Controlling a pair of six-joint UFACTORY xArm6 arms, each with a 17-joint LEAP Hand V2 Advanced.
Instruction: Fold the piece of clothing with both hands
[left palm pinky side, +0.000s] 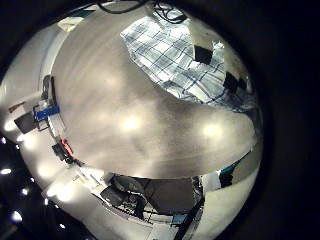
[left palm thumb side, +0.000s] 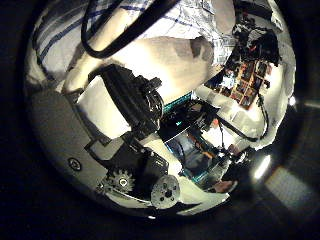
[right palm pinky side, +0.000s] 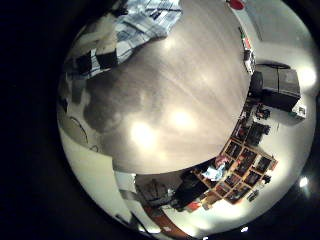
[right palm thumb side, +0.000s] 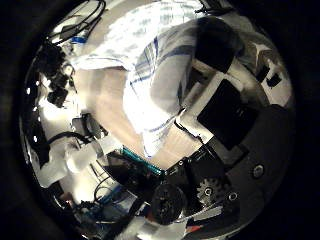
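No outside view is given. The checked garment lies spread on the wooden table, and the left hand's dark fingertips rest on it near its edge. From the left thumb side the left hand shows its thumb bent and apart from the garment, so whether the fingers grip is unclear. The garment fills much of the right thumb side view, rising in a fold against the right hand. Its fingers curl on a raised bunch of the garment.
Bare table stretches out from the garment towards its far edge. Small boxes and gear sit along one table edge. Shelves and room clutter stand beyond the table.
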